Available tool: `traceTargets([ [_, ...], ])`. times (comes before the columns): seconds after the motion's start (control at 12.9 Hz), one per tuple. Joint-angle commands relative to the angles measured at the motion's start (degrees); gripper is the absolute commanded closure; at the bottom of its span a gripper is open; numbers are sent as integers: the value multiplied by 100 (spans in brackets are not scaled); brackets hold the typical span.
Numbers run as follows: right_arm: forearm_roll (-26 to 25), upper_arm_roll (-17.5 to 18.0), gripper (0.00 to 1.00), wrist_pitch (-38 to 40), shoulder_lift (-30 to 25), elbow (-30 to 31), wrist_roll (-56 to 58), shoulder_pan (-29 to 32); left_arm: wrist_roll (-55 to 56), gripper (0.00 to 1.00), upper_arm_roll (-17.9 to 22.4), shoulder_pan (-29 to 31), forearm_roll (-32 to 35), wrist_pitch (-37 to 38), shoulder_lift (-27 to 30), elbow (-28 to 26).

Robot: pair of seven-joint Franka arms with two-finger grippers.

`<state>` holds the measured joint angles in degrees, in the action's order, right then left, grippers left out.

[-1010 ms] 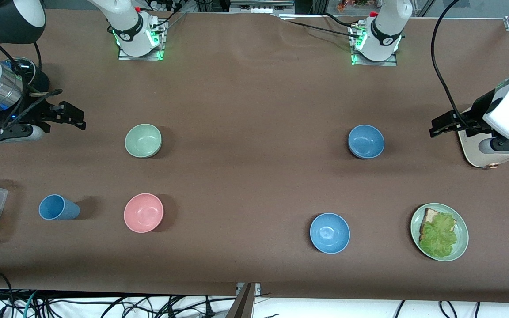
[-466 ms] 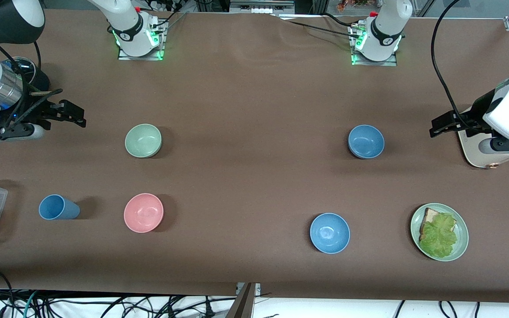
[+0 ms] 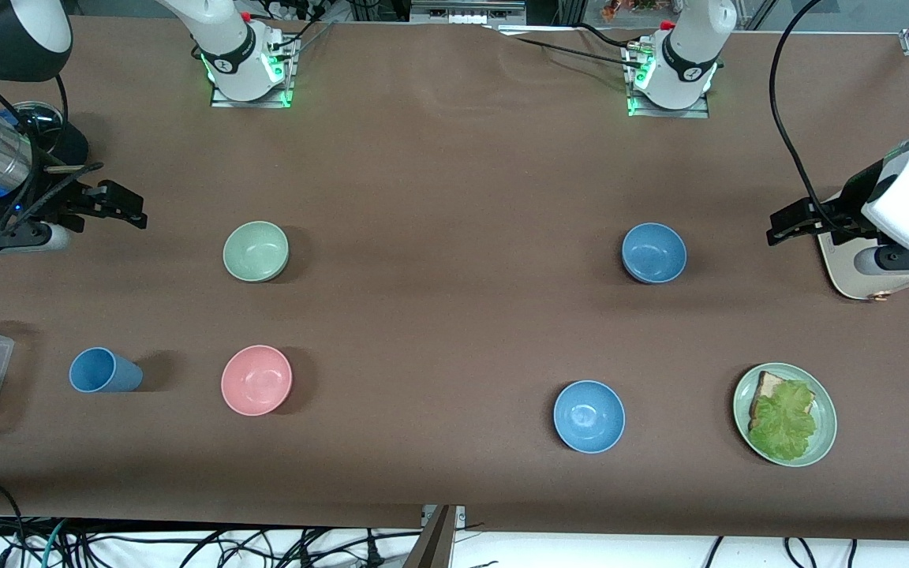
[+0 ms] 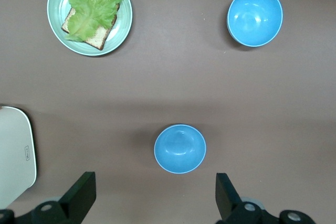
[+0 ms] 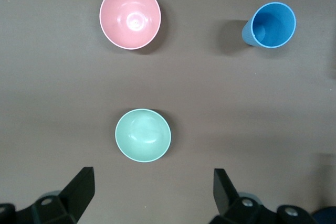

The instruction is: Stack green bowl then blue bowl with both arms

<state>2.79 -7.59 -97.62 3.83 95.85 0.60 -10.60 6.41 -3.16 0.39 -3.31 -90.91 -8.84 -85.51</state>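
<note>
I see the green bowl (image 3: pixel 256 251) toward the right arm's end of the table, farther from the front camera than the pink bowl (image 3: pixel 256 379), empty and upright; the blue bowl (image 3: pixel 653 252) sits toward the left arm's end, farther from the front camera than the glossy blue bowl (image 3: pixel 589 416); my right gripper (image 3: pixel 125 207) hangs over the table's edge at its own end, fingers spread, holding nothing; my left gripper (image 3: pixel 787 224) hangs at its own end, fingers likewise spread and empty.

green bowl (image 3: pixel 256 251) matt; blue bowl (image 3: pixel 653 252) matt; table (image 3: pixel 454 315) brown cloth-like.
</note>
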Motion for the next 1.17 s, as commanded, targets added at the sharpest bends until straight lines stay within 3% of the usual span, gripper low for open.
traceTargets([
  [0.0,-50,29,0,156,-111,3,37,5,-70,0,-18,-30,146,56,-82,175],
  [1.09,-50,82,0,227,-506,205,37,-21,-70,0,-18,-13,146,56,-82,175],
])
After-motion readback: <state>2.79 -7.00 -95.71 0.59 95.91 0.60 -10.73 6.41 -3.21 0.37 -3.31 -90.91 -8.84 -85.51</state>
